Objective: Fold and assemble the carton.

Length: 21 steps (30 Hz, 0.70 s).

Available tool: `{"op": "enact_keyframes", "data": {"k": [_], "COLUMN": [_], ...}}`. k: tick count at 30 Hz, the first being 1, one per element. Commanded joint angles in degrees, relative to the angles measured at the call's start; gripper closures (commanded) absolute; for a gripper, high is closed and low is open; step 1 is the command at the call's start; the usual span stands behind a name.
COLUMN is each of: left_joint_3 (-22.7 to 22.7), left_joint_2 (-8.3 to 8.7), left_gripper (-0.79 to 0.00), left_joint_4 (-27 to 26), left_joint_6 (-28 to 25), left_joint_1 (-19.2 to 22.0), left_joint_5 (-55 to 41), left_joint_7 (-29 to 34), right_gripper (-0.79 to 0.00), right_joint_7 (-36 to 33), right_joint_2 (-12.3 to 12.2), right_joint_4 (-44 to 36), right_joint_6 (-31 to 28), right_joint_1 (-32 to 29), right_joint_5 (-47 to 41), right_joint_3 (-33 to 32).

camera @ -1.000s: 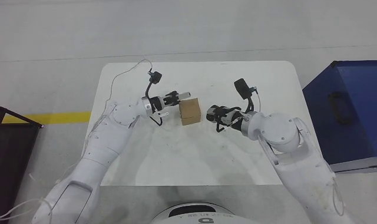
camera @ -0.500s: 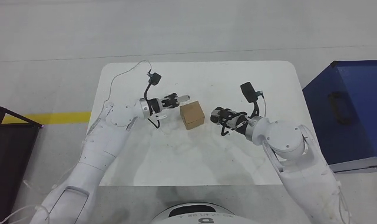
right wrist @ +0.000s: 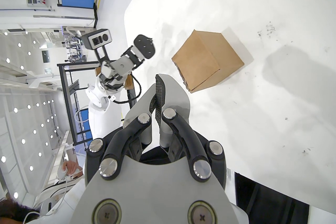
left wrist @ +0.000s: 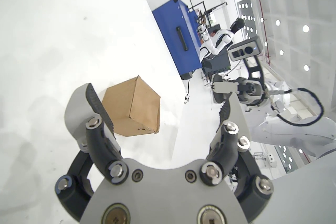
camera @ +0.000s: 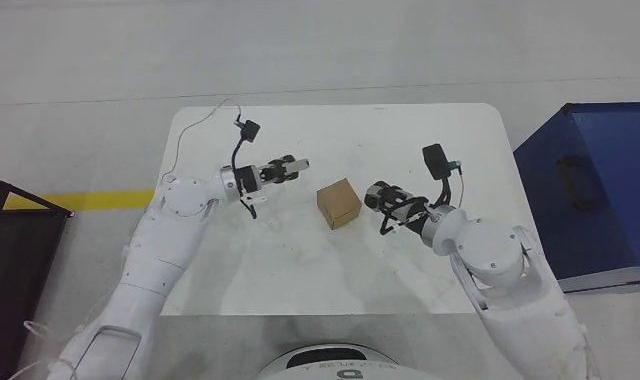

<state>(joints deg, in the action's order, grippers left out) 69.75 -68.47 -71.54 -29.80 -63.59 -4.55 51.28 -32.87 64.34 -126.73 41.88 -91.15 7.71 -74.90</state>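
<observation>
Though plain, carton [camera: 339, 202] on white table [camera: 300, 270]

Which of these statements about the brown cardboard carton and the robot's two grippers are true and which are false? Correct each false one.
1. The brown cardboard carton stands on the white table, between the two grippers. True.
2. The left gripper is clamped on the carton. False: it is open and apart from the carton.
3. The right gripper is shut and holds nothing. True.
4. The carton's top flaps stand up, open. False: every face that shows is closed, so it forms a box.
5. A blue box sits on the table beside the carton. False: it stands on the floor, past the table's edge.
</observation>
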Motion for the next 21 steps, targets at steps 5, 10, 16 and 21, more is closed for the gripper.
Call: {"op": "enact_keyframes", "data": {"k": [5, 10, 16, 21], "left_joint_3": [9.32, 12.66, 12.66, 12.66], "left_joint_2": [2.01, 2.8, 2.8, 2.8], "left_gripper": [-0.785, -0.785, -0.785, -0.785], "left_joint_4": [-7.51, -10.67, -10.67, -10.67], "left_joint_6": [-4.59, -5.27, -5.27, -5.27], "left_joint_1": [-7.23, -11.42, -11.42, -11.42], "left_joint_5": [-0.23, -2.69, -2.69, -2.69], "left_joint_7": [-4.53, -3.8, -3.8, -3.8], "right_gripper": [0.0, 0.0, 0.0, 0.0], "right_joint_7": [5.33, 12.53, 15.28, 16.4], "right_joint_2": [0.88, 2.58, 4.27, 5.12], "right_joint_4": [4.62, 12.37, 19.36, 22.39], "right_joint_6": [-2.33, -3.69, -1.7, 1.09], "right_joint_1": [0.61, 5.34, 11.67, 14.18], "right_joint_5": [-2.77, -5.32, -5.14, -4.79], "right_joint_3": [3.69, 9.72, 16.56, 19.15]}}
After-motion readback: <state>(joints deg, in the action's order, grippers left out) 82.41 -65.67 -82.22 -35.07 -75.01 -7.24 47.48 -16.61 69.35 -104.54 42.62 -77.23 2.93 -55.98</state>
